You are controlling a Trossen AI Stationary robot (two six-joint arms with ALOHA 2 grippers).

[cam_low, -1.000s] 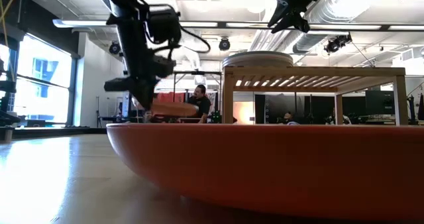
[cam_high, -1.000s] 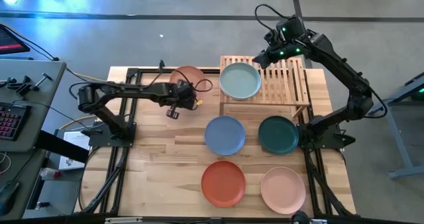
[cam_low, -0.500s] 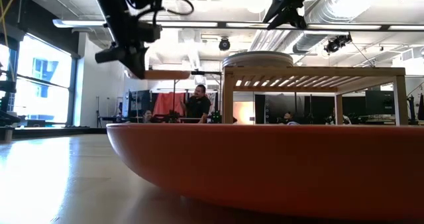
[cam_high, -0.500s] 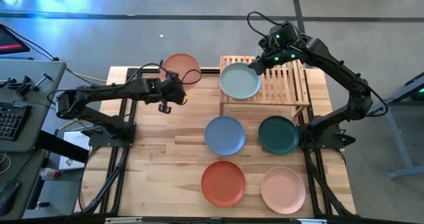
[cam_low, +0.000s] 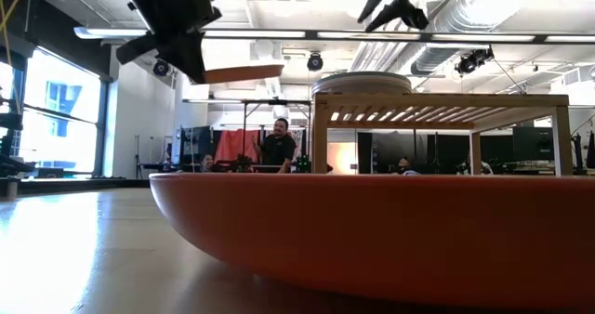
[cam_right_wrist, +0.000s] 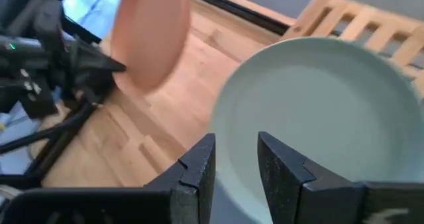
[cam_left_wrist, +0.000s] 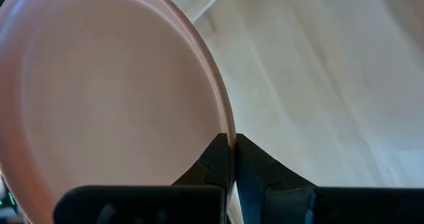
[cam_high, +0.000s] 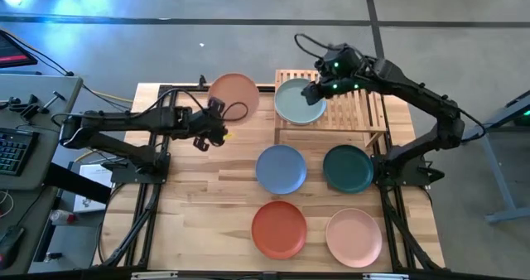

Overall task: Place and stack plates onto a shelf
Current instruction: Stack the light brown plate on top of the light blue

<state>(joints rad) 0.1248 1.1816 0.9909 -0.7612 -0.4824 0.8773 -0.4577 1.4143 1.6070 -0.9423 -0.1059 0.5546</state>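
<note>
A peach plate (cam_high: 233, 92) hangs in the air over the table's far left part, with my left gripper (cam_high: 215, 117) shut on it; in the low view the plate (cam_low: 244, 72) is well above the tabletop. A pale teal plate (cam_high: 300, 101) rests on the left half of the light-wood slatted shelf (cam_high: 356, 106). My right gripper (cam_high: 313, 88) hovers above that plate, open, with nothing between its fingers (cam_right_wrist: 199, 168). My left gripper pinches the peach plate's rim (cam_left_wrist: 229, 132) between its two fingers, at the edge nearest the arm. The fingers come from the table's left and near side, slanting down. The plate is lifted clear and close to level, reaching out beyond the fingertips.
On the tabletop lie a blue plate (cam_high: 281, 169), a dark green plate (cam_high: 348, 168), a terracotta plate (cam_high: 279, 229) and a pink plate (cam_high: 354, 237). The shelf's right half shows bare slats. People sit in the room beyond the table (cam_low: 277, 142).
My left gripper has risen with the peach plate, lifting it from just above the tabletop to about the height of the shelf top, and has drawn back a little toward the table's left. My right gripper has swung toward the table's left, over the teal plate.
</note>
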